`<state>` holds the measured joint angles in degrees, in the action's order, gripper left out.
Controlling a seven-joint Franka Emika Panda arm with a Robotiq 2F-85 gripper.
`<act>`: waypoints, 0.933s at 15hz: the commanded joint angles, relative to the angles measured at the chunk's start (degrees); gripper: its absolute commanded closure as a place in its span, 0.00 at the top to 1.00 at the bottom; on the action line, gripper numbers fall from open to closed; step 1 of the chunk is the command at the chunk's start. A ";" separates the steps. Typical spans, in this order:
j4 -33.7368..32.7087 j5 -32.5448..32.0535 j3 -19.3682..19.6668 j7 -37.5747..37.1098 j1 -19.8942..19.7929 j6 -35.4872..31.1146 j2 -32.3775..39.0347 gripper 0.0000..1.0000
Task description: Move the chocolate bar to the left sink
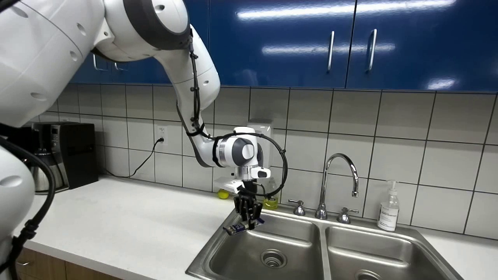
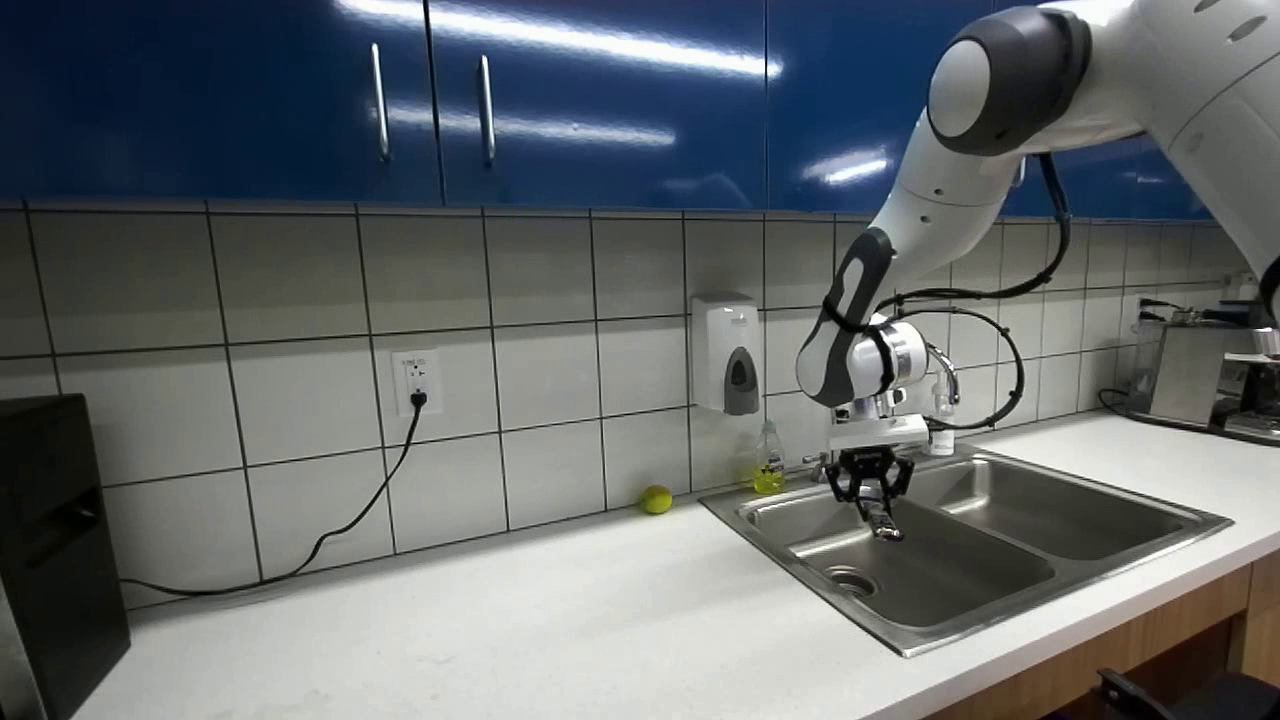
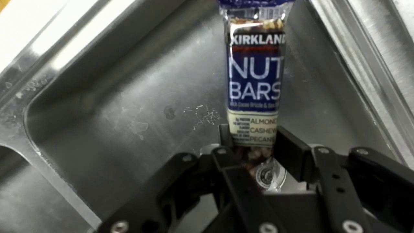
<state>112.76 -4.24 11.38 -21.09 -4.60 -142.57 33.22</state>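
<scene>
The chocolate bar (image 3: 254, 81) is a nut bar in a blue and clear wrapper, with "KIRKLAND NUT BARS" facing the wrist camera. It shows in both exterior views (image 1: 236, 228) (image 2: 884, 524). My gripper (image 3: 254, 139) is shut on its lower part, one finger against each long edge. The gripper also shows in both exterior views (image 1: 250, 222) (image 2: 872, 490), pointing down. The left sink (image 3: 145, 110) is the steel basin under the bar, in both exterior views (image 1: 233, 260) (image 2: 960, 575). Gripper and bar hang above it, toward its back; the height is hard to judge.
The right basin (image 1: 373, 245) lies beyond a steel divider. A curved faucet (image 1: 323, 186) and handles stand behind the sinks. A dish soap bottle (image 2: 769, 468), a yellow ball-like thing (image 2: 656, 500) and a white soap bottle (image 1: 388, 214) stand along the wall, below a dispenser (image 2: 722, 340).
</scene>
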 commanded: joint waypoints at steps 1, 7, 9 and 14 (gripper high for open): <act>-5.63 1.74 -0.27 2.47 -1.07 1.60 5.10 0.12; -10.70 1.85 0.30 3.05 -2.02 2.03 11.11 0.12; -12.20 1.93 0.80 2.75 -2.26 2.26 12.77 0.12; -16.20 2.57 0.52 3.70 -3.99 1.83 17.22 0.12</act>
<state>100.73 -3.56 12.14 -20.09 -7.27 -142.48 47.54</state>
